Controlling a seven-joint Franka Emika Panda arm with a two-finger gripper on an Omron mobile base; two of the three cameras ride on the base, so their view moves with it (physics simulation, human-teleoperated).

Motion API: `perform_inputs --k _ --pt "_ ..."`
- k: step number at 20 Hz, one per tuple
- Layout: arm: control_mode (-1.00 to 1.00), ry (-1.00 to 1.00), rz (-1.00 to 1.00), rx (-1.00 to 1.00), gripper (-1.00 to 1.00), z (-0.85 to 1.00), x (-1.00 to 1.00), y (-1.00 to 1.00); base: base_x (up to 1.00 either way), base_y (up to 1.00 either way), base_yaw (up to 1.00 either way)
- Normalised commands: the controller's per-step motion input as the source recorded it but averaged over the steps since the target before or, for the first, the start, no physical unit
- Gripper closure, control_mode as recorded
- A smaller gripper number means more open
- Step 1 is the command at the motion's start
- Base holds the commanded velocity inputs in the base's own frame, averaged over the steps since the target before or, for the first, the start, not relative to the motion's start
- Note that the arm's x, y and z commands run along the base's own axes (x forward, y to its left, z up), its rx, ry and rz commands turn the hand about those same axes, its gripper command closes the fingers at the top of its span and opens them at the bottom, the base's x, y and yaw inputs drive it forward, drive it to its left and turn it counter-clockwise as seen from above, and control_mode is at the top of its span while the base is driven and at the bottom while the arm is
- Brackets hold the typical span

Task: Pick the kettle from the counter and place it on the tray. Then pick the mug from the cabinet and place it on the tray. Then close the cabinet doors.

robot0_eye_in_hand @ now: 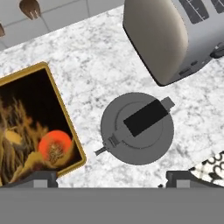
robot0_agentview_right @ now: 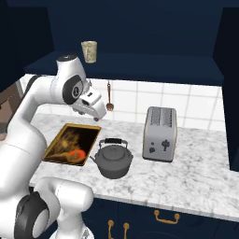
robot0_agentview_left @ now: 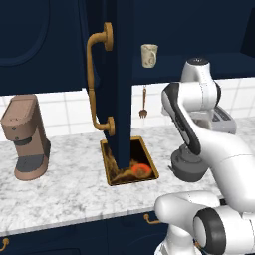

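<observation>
Kettle: centre of the hand view, on the counter between tray at left and toaster at upper right, untouched. Gripper: spread wide, empty, directly overhead, presumably aligning with the handle. Mug: upper left, cabinet shelf.

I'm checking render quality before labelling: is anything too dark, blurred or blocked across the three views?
Left base view: the open dark navy cabinet door blocks the middle of the amber-brown patterned tray; the cupboard interior is near black. Right base view: sharp, evenly lit; the squat dark grey metal kettle casts only a soft shadow. Hand view: crisp; the boxy silver toaster is cropped at the edge.
</observation>
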Motion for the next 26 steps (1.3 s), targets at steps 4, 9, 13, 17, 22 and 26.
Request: perform_inputs --k 4,9,13,17,22,26 --pt "-1.00 0.03 -0.01 0.01 -1.00 -0.02 0.01 -0.23 0.00 0.00 0.00" --pt "-1.00 0.01 -0.13 0.04 -1.00 -0.27 0.14 -0.10 0.00 0.00 0.00" --pt "-1.00 0.00 -0.12 0.12 -1.00 -0.33 0.00 -0.35 0.00 0.00 0.00" --pt "-1.00 0.00 -0.10 0.08 -1.00 -0.24 -0.01 -0.47 0.00 0.00 0.00" --pt "-1.00 0.00 -0.03 0.00 -1.00 -0.10 0.00 -0.04 0.00 0.00 0.00" --pt "-1.00 0.00 0.00 0.00 -1.00 -0.20 0.03 -0.01 0.00 0.00 0.00"
